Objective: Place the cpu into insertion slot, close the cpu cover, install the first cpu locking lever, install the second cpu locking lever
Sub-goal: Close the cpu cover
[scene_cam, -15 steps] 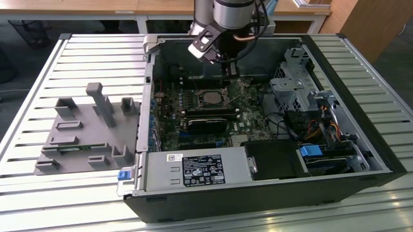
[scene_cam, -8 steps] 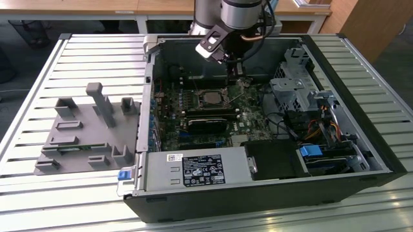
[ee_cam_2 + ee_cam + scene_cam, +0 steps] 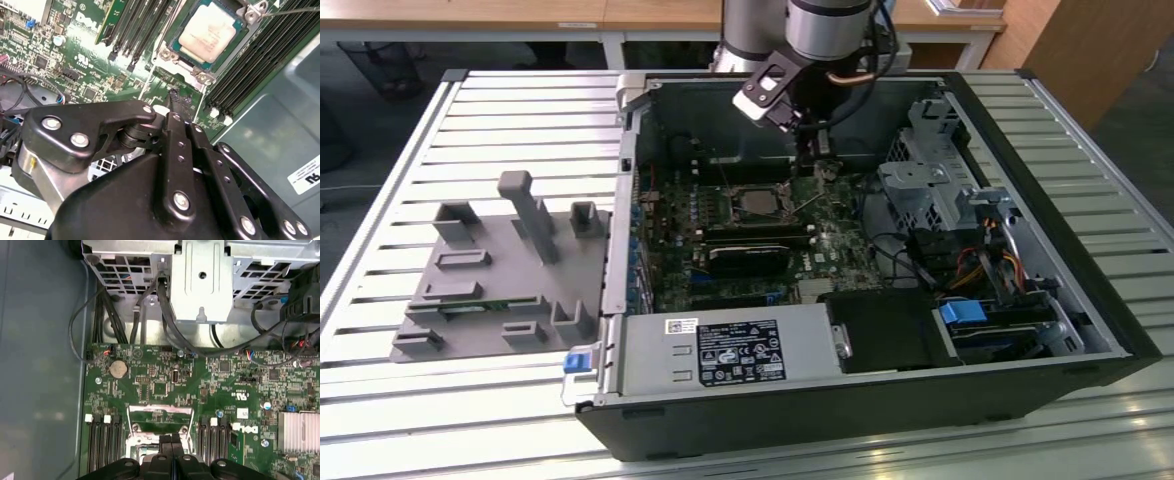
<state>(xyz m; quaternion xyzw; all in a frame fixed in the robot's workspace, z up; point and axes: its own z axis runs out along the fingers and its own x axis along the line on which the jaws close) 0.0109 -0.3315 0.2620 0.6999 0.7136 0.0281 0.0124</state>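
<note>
Cpu (image 3: 206, 31) pale silver square, flat in insertion slot (image 3: 175, 46).

Bright even light, soft shadows, mild glare

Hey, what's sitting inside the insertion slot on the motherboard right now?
The cpu lies flat in the insertion slot, dull silver top facing up. The slot's pin field cannot be seen, because the cpu covers it.

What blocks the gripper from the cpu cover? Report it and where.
Nothing visible does. In the second wrist view the shut gripper hangs close beside the cpu cover, with only bare green board between them. The cpu does not yet lie inside the cover's window.
</note>
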